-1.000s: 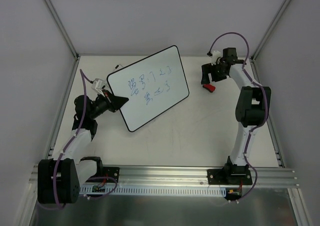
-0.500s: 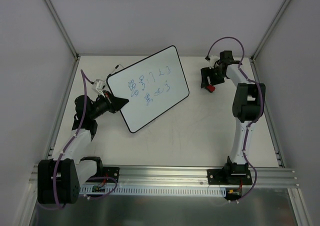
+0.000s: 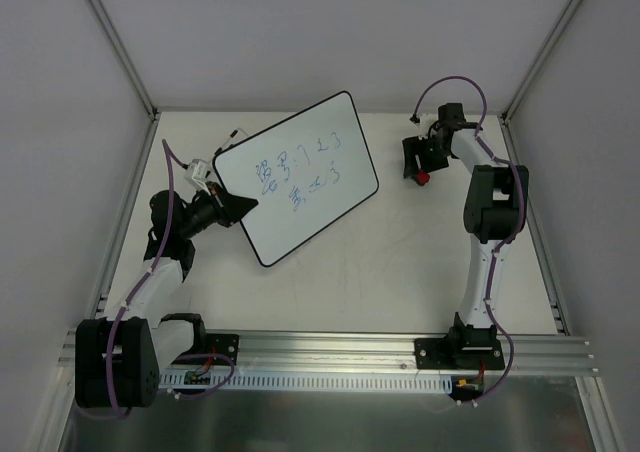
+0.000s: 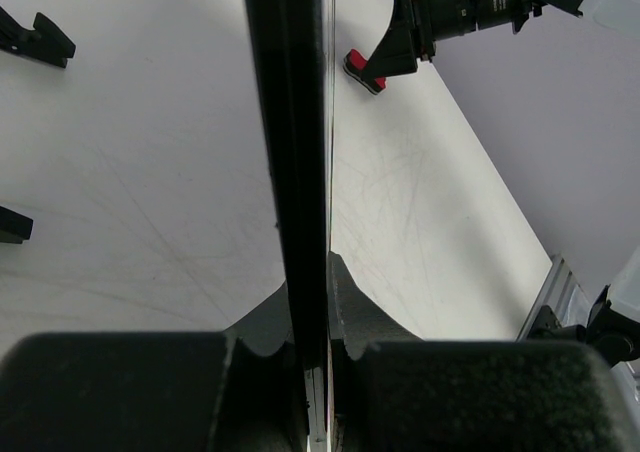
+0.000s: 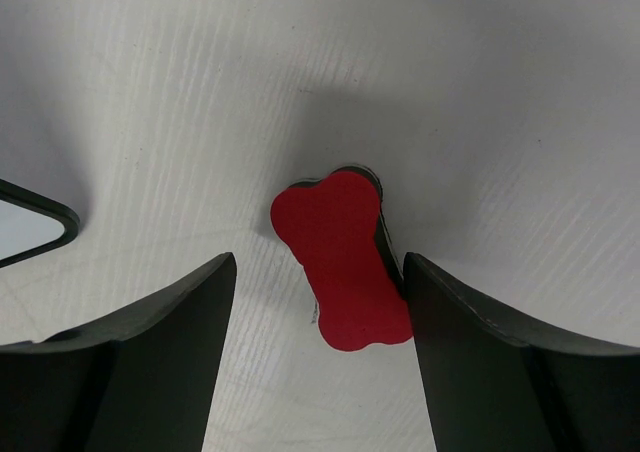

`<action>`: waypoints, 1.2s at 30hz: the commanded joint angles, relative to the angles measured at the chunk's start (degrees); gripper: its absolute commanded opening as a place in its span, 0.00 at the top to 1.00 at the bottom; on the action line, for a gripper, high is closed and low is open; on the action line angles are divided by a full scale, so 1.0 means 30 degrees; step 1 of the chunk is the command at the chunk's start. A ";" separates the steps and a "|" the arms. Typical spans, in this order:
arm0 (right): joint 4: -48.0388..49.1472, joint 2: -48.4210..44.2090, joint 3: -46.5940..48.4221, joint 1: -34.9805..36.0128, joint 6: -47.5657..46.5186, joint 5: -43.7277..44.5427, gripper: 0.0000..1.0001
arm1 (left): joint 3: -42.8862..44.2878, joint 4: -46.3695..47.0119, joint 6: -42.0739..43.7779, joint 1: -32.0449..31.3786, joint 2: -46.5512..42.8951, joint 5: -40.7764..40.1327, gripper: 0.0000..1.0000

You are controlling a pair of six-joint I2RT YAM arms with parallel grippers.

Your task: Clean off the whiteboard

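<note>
On the table (image 3: 390, 262), left pincer (image 3: 245, 204) clamps the whiteboard (image 3: 290, 222) edge.

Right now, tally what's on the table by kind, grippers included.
Whiteboard, blue writing: 1
Red eraser: 1
Grippers: 2 (left gripper clamped on the board's edge, right gripper open astride the eraser)
Total: 4

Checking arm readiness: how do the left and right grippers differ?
The left gripper is shut on the whiteboard edge; the right gripper is open. The left gripper holds its object; the right gripper only straddles the red eraser, ungripped. Both are black.
</note>
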 commanded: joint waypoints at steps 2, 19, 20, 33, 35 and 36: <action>-0.0210 -0.0201 0.0817 0.0000 0.0182 0.0263 0.30 | 0.0243 -0.1389 0.2714 -0.0132 0.0057 -0.0577 1.00; -0.0210 -0.0055 0.0524 0.0058 0.0387 0.0819 0.46 | 0.0360 -0.1653 0.2655 -0.0133 -0.0060 -0.0430 1.00; -0.0210 -0.0113 0.0524 0.0117 0.0329 0.0964 0.46 | 0.0360 -0.1653 0.2655 -0.0161 -0.0060 -0.0430 1.00; -0.0239 0.0062 0.0465 0.0674 0.0006 0.2167 0.58 | 0.0419 -0.1711 0.2538 -0.0132 -0.0060 -0.0313 1.00; -0.0181 -0.0025 0.0436 0.0761 0.0035 0.2050 0.67 | 0.0419 -0.1740 0.2480 -0.0161 -0.0031 -0.0313 1.00; -0.0209 -0.0083 0.0465 0.0849 0.0064 0.2021 0.72 | 0.0448 -0.1740 0.2451 -0.0133 -0.0030 -0.0313 1.00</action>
